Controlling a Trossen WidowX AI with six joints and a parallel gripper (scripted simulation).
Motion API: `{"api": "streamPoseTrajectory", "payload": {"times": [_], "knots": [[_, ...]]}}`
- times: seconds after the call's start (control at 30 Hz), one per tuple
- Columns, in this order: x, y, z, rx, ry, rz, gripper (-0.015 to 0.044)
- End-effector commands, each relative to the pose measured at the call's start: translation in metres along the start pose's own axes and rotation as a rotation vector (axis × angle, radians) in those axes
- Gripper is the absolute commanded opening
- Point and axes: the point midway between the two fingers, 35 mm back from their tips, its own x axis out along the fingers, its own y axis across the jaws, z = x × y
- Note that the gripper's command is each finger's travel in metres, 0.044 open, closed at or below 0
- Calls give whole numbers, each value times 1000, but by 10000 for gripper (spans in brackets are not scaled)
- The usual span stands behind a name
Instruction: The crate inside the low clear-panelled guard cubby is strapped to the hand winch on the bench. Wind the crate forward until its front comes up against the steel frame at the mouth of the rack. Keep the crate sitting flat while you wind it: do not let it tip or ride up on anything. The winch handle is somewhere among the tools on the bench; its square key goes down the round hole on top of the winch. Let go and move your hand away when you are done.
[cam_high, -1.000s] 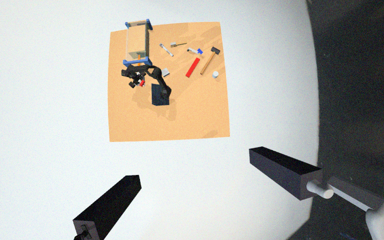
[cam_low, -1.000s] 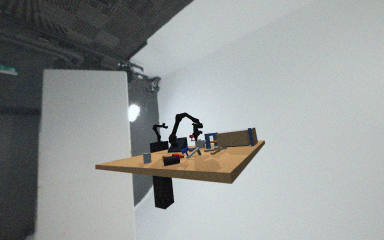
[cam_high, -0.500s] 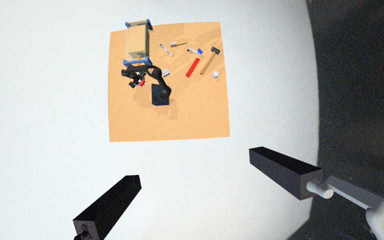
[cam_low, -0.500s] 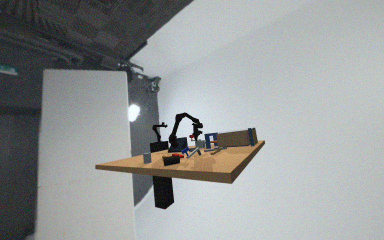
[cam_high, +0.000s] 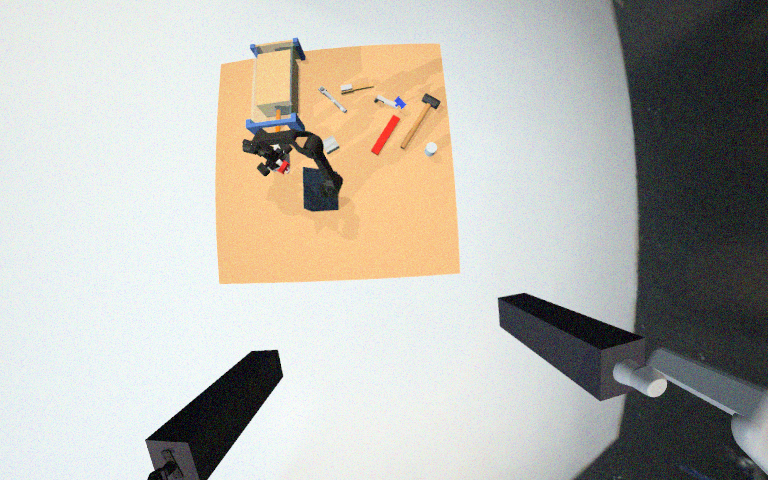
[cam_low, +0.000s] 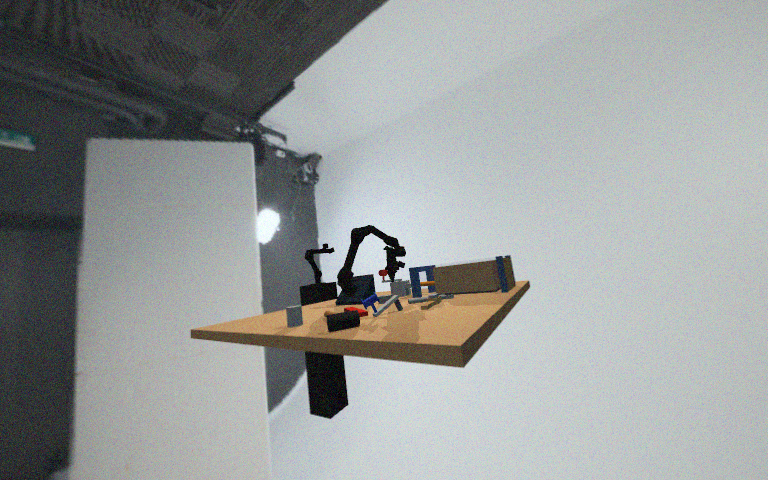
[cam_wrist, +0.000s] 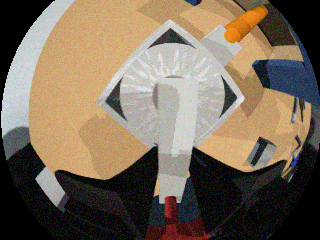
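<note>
The winch handle, a pale crank arm (cam_wrist: 177, 120) with a red knob (cam_high: 284, 167) (cam_low: 382, 272), lies across the top of the winch (cam_wrist: 137, 90) (cam_low: 399, 288). Its inner end is over the drum's middle; the key itself is hidden. My gripper (cam_wrist: 172, 151) (cam_low: 391, 277) is shut on the crank arm, above the winch's edge. An orange strap (cam_high: 278, 116) (cam_low: 428, 283) (cam_wrist: 247, 23) runs from the winch through the blue steel frame (cam_high: 291, 121) (cam_low: 414, 281) (cam_wrist: 287, 77). The crate (cam_high: 274, 76) (cam_low: 467, 277) looks flat inside the clear-panelled cubby, its front a short gap behind the frame.
A grey block (cam_high: 331, 144) (cam_wrist: 262, 152) stands beside the winch. To the right lie a wrench (cam_high: 332, 99), a brush (cam_high: 356, 88), a blue-ended tool (cam_high: 399, 102), a red bar (cam_high: 385, 134), a mallet (cam_high: 416, 124) and a pale cylinder (cam_high: 431, 148) (cam_low: 293, 316).
</note>
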Motion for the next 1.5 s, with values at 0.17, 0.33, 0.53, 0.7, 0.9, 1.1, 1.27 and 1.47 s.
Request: {"api": "streamPoseTrajectory", "payload": {"times": [0.17, 0.33, 0.53, 0.7, 0.9, 1.1, 1.27, 1.47], "knots": [[4, 0, -1, -9, 10, 4, 0], [4, -3, 0, -83, 12, -2, 0], [4, -3, -1, -96, 12, -3, 0], [4, -5, 0, -131, 13, -5, 0], [4, -5, 0, -131, 13, -5, 0], [4, -3, -1, -89, 12, -2, 0], [4, -3, -1, -86, 12, -2, 0], [4, -1, -1, -40, 10, 1, 0]]}}
